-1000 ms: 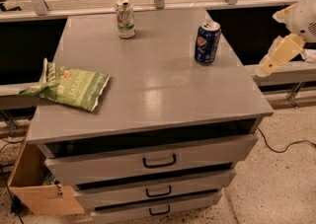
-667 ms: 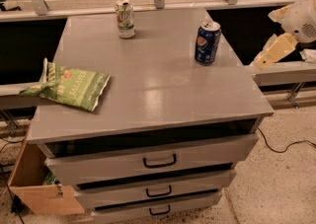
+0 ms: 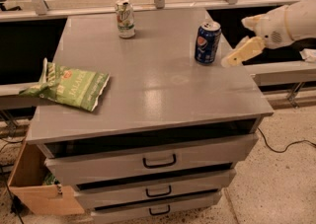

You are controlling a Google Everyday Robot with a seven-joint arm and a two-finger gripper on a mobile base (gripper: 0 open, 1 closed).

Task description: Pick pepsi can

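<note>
So the pepsi can [image 3: 207, 43] is standing at about 1 o'clock on my table [image 3: 158, 94], gripper [image 3: 235, 41] just beside it at its 3 o'clock, fingers [image 3: 243, 53] spread, holding nothing.

Tool [image 3: 237, 45] at far right — pale yellow, blunt; white rounded wrist [image 3: 289, 23], small dotted grille [image 3: 274, 36].

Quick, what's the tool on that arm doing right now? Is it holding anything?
Tool: open, holding nothing, close to the right of the pepsi can.
</note>
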